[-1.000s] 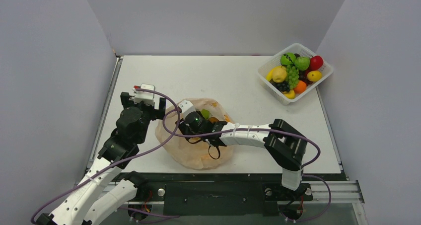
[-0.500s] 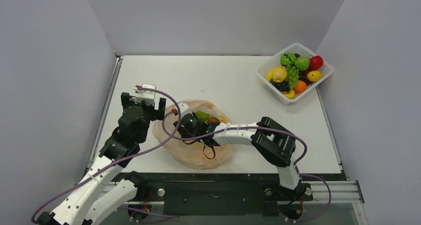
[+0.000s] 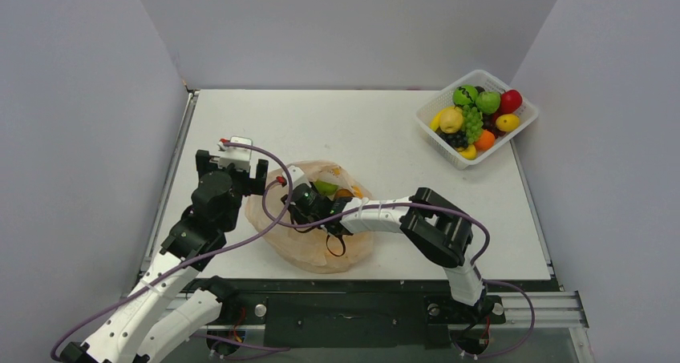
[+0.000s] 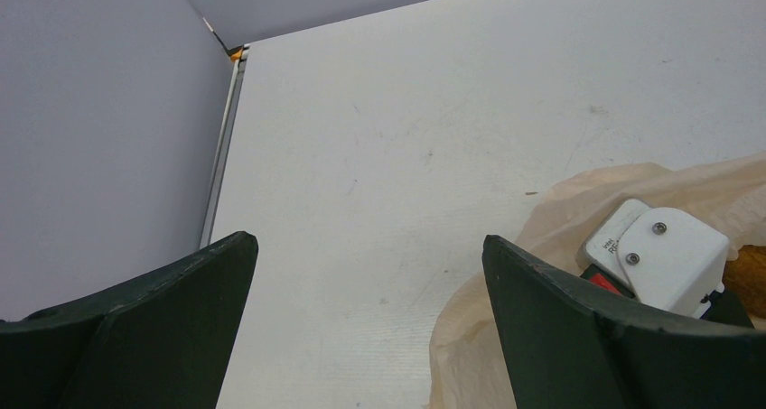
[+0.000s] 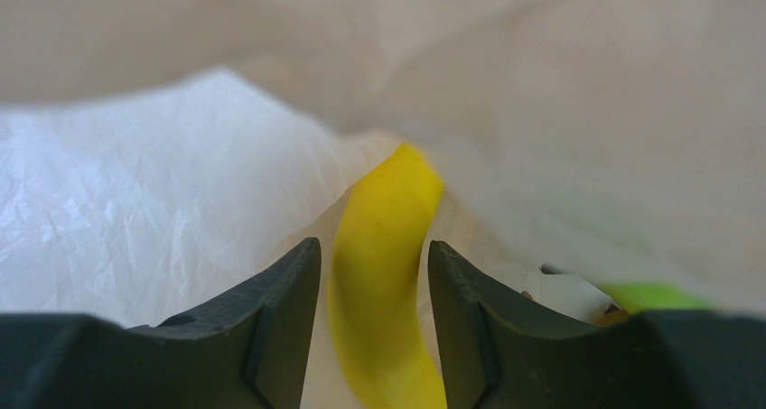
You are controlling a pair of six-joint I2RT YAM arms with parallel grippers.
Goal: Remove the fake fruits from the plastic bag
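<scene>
now | right end effector point(image 5: 375, 251) deeper in plastic bag point(image 3: 297, 255) — straddling banana point(image 5: 388, 215)

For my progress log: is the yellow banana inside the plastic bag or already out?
Inside. The right wrist view shows the banana between the right gripper's fingers, with the bag all around.

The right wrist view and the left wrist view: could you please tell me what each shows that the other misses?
Right wrist only: a yellow banana between its jaws and a bit of green fruit. Left wrist only: its jaws wide apart over the table top, the wall and the other arm's white wrist. Both: the thin bag.
</scene>
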